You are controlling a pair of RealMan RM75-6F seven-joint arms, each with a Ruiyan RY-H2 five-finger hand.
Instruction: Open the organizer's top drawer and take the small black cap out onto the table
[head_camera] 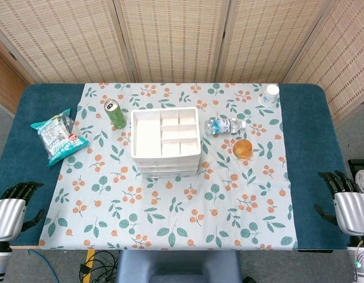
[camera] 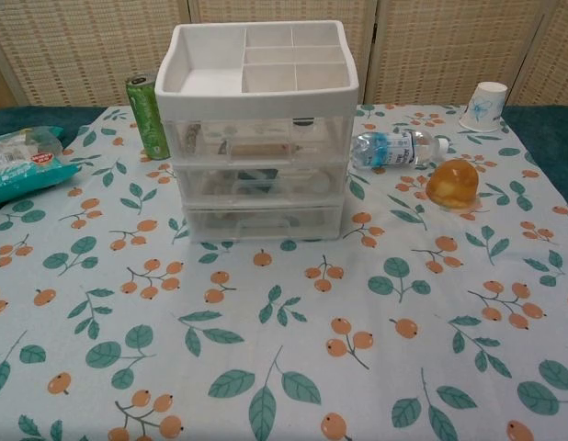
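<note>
Head view shows the left hand and right hand at the near corners of the surface, both holding nothing with fingers apart. Ahead of and between them, well apart, stands the organizer, its top drawer closed; the black cap cannot be made out. Beyond sit a green can, a bottle and a paper cup.

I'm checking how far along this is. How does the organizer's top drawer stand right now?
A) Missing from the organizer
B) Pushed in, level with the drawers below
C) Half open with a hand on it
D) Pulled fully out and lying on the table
B: in the chest view the top drawer sits flush in the organizer, and both the left hand and the right hand rest at the table's near corners, away from it.
</note>
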